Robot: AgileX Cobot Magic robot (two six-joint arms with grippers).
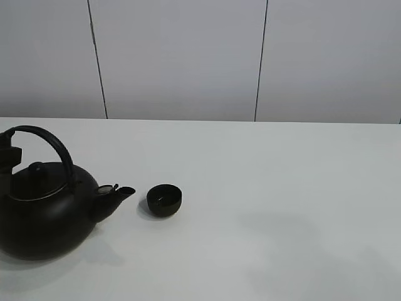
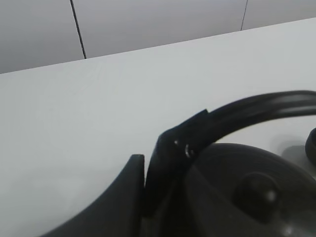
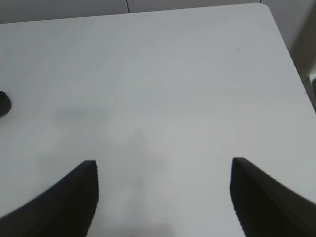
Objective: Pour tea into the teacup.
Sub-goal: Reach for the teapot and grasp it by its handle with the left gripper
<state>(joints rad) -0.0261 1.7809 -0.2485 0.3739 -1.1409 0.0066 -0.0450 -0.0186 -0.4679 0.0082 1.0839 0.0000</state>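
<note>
Between the left fingers [image 2: 126, 197], pressed onto the low end of its arched handle [image 2: 266, 106], the kettle [image 1: 47, 219] looks rigid and probably heavy, its smooth handle apt to slip. Beyond the spout [image 1: 122, 191], away from those fingers, stands the teacup [image 1: 165, 199], small, light, likely tippable. Over bare desk [image 3: 163, 79] the right fingers [image 3: 69, 197] hang spread. No tea shows; fill level and cup contents are hidden.

kettle [image 1: 47, 216]: large, black, upright, arched handle, near tabletop's [image 1: 282, 188] left edge | spout [image 1: 119, 193]: points right toward teacup [image 1: 165, 200] | teacup: small, black, upright, just beside spout tip, not touching | left gripper [image 1: 9, 155]: dark block on handle's left end | wall panels [image 1: 182, 59]: grey, beyond far edge
</note>
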